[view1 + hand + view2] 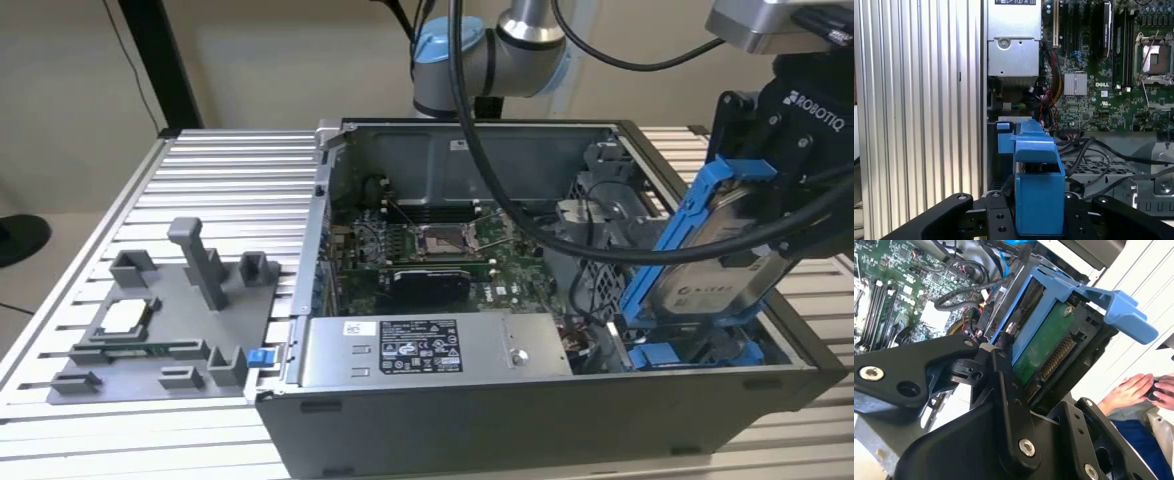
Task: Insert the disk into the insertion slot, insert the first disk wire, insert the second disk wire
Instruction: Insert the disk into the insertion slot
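The disk (718, 285) hangs steeply tilted over the open PC case (534, 425), its top leaning toward the exterior view's right. The silver face w/ white label shows in the exterior view, w/ the blue frame running round its edges. The jaws are closed on its upper end, gripping the blue frame. In the first wrist view the disk (1036, 192) shows edge-on as a blue block btwn the black fingers (999, 222). In the second wrist view the disk (1046, 347) shows its green circuit board & connector strip, w/ a blue tab jutting past it.

The disk's lower end reaches down to the insertion slot (687, 352), the blue-railed bay in the case corner at the exterior view's right. Most of the disk is above the bay, so it is not seated. Can't tell if the lower edge touches the rails.

Just beside the bay, toward the exterior view's left, is the grey labelled PSU box (427, 350). Behind that lies the mobo (441, 250) w/ its square socket. Black cables (534, 230) loop over the board toward the drive cage.

The case sits on a slatted metal counter (227, 170). A grey fixture plate (160, 335) w/ upright posts lies on the counter, well apart at the exterior view's left.

A person's hands (1136, 390) are near the counter edge in the second wrist view.
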{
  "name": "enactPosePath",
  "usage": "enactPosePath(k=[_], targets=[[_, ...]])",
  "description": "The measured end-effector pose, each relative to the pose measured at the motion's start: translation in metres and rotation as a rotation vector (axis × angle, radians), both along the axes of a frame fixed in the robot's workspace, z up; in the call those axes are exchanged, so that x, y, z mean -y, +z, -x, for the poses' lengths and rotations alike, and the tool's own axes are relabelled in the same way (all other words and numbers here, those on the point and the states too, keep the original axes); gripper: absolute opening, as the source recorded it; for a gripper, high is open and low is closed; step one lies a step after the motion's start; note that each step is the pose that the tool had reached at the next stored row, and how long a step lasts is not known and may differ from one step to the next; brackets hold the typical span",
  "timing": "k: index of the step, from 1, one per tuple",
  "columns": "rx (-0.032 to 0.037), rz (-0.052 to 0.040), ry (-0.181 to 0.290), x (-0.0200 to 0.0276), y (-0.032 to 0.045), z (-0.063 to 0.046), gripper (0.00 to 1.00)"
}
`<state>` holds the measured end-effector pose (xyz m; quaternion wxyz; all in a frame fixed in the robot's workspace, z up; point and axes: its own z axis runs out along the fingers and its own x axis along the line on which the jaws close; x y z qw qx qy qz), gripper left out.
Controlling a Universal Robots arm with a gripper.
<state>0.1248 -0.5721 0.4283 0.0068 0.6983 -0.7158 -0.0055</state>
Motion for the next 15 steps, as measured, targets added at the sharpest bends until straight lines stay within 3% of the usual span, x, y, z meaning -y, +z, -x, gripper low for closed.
enactPosePath(k=[15], targets=[[0.0013,-0.0085,-0.001,0.0000,-0.0225,-0.004,0.00]])
